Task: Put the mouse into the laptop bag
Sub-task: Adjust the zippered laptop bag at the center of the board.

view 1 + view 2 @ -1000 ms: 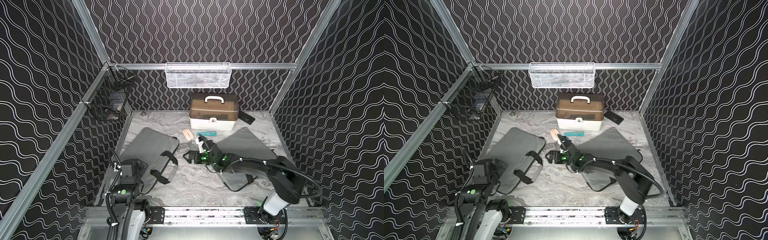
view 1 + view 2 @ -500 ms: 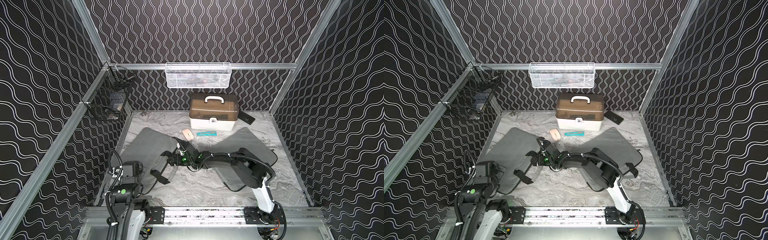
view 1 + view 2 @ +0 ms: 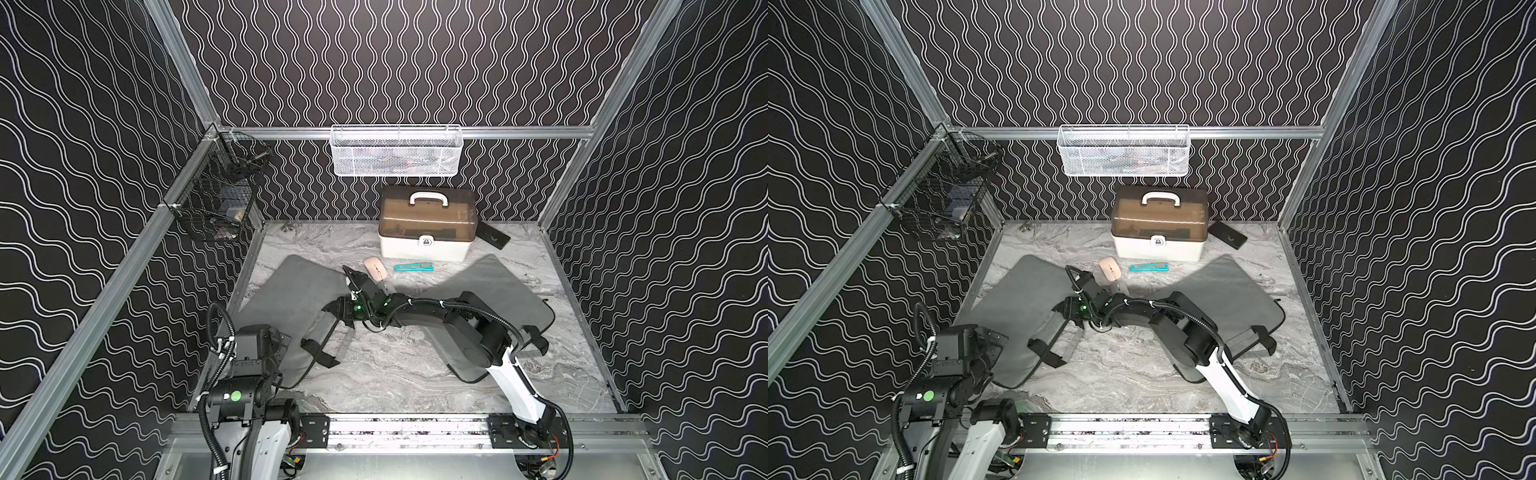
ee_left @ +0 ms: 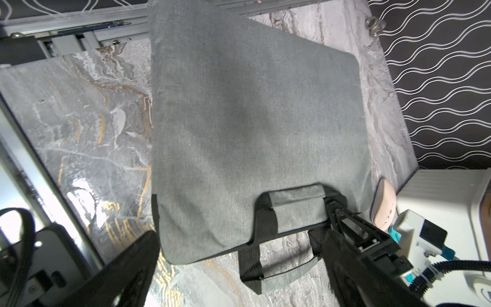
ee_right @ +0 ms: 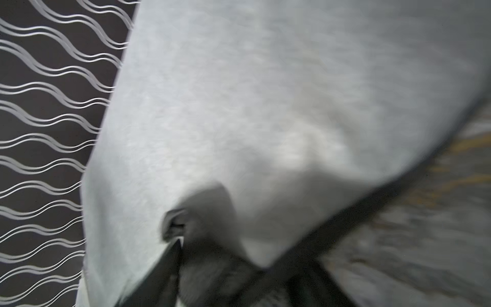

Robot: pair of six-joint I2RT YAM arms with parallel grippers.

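Front of tabletop point(image 3: 395, 374) free. Mouse point(image 3: 376, 268) boxed in w/ storage box point(image 3: 424, 245) behind, teal cutter point(image 3: 413, 267) beside, right arm point(image 3: 419, 316) low just in front, laptop bag point(image 3: 291, 295) at left.

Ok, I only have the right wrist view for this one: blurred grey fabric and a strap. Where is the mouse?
Observer: The pale pink oval mouse lies on the marble tabletop, outside any bag, before the white storage box.
Operator: Which bag is this fabric?
Observer: The flat grey laptop bag on the robot's left; a second grey bag lies under the right arm.
Operator: And my gripper?
Observer: The right gripper sits at the black end of the upper handle, nearest the mouse; jaws still over half open, closing, grip unconfirmed.
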